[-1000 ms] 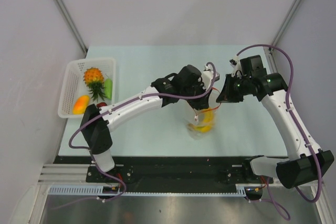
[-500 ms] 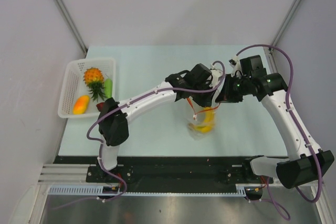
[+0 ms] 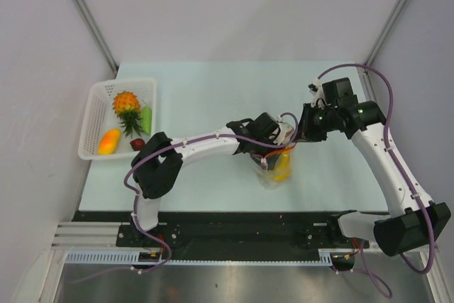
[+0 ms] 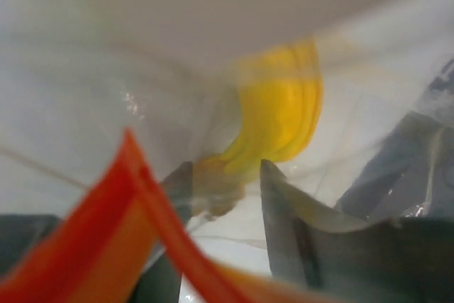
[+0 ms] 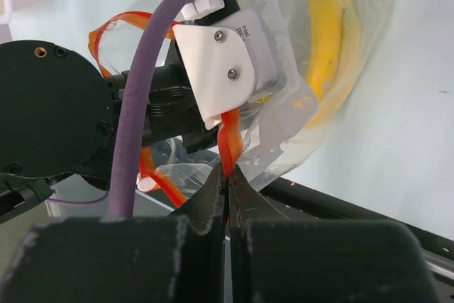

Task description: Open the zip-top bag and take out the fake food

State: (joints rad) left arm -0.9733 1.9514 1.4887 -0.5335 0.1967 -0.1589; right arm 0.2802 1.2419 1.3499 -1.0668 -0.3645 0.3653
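Observation:
The clear zip-top bag (image 3: pixel 272 177) stands mid-table, its mouth held up. My right gripper (image 5: pixel 228 172) is shut on the bag's orange-red zip strip (image 5: pixel 229 140), seen from above as the right gripper (image 3: pixel 298 137). My left gripper (image 4: pixel 225 175) reaches down inside the bag with its jaws open. The brown stem end of the yellow bananas (image 4: pixel 280 115) lies between its fingertips, close to the left one. The bananas (image 3: pixel 283 164) show through the plastic. The other fake food lies in the white basket (image 3: pixel 92 97): a pineapple (image 3: pixel 126 104), a green piece (image 3: pixel 146 117) and an orange piece (image 3: pixel 109 141).
A small red fruit (image 3: pixel 137 145) sits at the basket's near right corner, beside the left arm's elbow. The left arm stretches across the table's middle from its base to the bag. The table's front edge runs just below the bag.
The left gripper has pushed lower into the bag, and its jaws stand wider than before. The left arm's elbow swung right. The right gripper keeps its hold on the strip.

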